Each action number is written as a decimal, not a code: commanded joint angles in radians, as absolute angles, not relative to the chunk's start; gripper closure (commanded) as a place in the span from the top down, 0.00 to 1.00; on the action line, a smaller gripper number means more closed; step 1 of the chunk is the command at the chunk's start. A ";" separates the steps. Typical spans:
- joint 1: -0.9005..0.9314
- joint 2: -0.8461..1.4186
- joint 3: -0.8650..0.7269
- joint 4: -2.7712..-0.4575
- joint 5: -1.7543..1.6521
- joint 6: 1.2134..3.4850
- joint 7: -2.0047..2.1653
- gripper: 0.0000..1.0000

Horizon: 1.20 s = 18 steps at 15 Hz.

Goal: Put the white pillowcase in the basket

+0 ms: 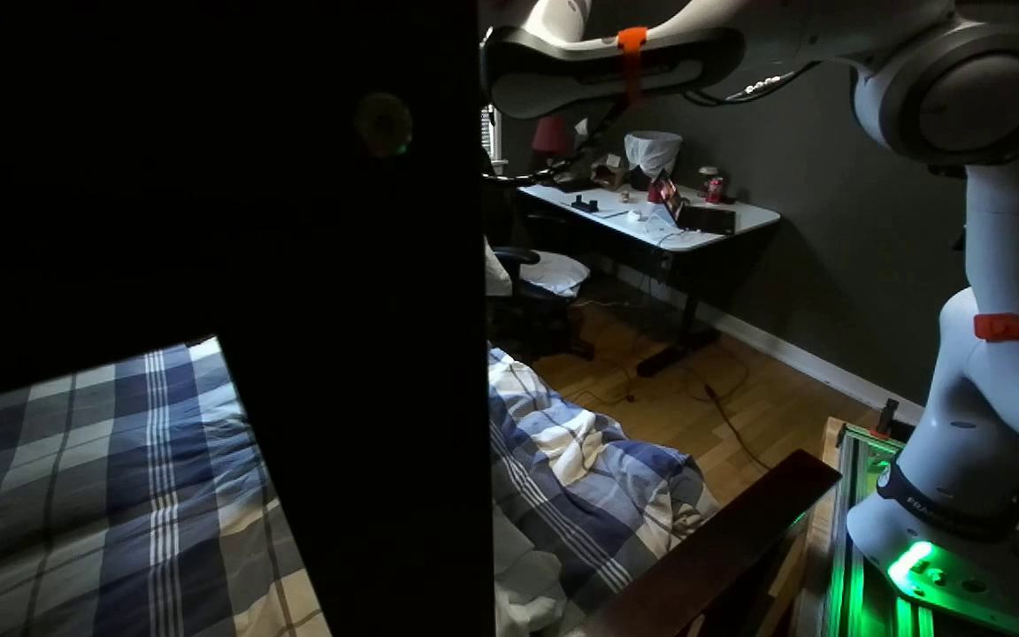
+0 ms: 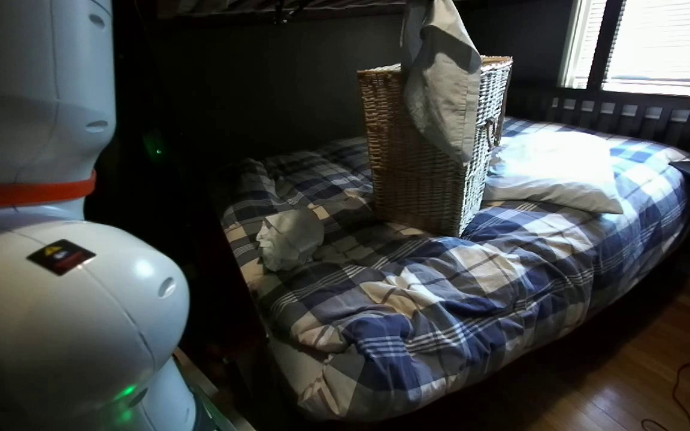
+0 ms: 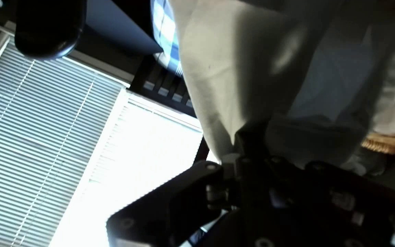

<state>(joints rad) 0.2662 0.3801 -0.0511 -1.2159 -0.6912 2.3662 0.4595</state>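
Note:
The white pillowcase (image 2: 441, 84) hangs down in an exterior view, its top running out of the frame. Its lower end hangs below the basket's rim, in front of the near wall; I cannot tell whether it touches. The tall wicker basket (image 2: 414, 173) stands upright on the bed. In the wrist view, my gripper (image 3: 252, 147) is shut on the gathered end of the pillowcase (image 3: 214, 65), which fills much of the picture. A bit of the basket's wicker rim (image 3: 381, 142) shows at the right there. The gripper is hidden behind the dark post in one exterior view and out of the other.
A white pillow (image 2: 554, 173) lies behind the basket on the plaid bed (image 2: 477, 287). A crumpled white cloth (image 2: 291, 239) lies nearer the arm. A wide dark post (image 1: 368, 354) blocks much of an exterior view. A desk (image 1: 651, 226) stands by the wall.

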 commanded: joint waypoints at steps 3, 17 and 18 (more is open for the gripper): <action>0.305 0.586 -0.136 -0.860 -0.740 2.417 0.644 0.00; 0.311 1.105 -0.572 -0.323 -0.877 2.767 1.221 0.00; 0.349 1.054 -0.633 -0.437 -0.909 2.797 1.296 0.06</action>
<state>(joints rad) 0.3349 1.0261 -0.5056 -0.4355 -0.8379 2.7508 1.1181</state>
